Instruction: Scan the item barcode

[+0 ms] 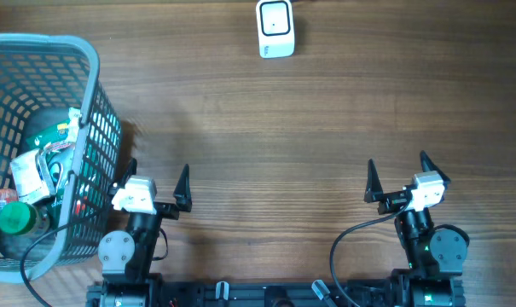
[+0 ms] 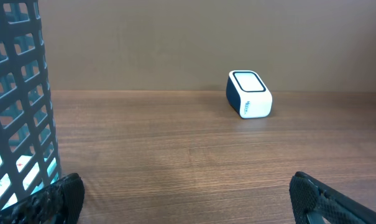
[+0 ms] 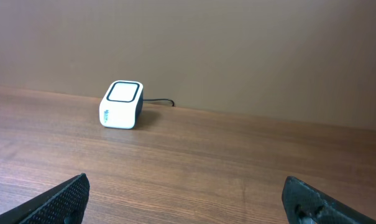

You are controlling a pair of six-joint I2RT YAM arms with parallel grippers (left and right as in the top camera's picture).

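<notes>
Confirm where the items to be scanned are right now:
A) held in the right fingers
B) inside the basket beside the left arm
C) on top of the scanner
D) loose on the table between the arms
B: the green-capped bottle and packets lie inside the basket, the scanner stands alone at the far edge, and the left fingers and right fingers stand open and empty.

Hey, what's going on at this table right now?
Nothing is being handled yet. The left gripper and right gripper sit at the near edge, both open and empty. The items to scan, a green-capped bottle among them, lie in the blue basket on the left. The white scanner stands at the far edge of the table.
</notes>
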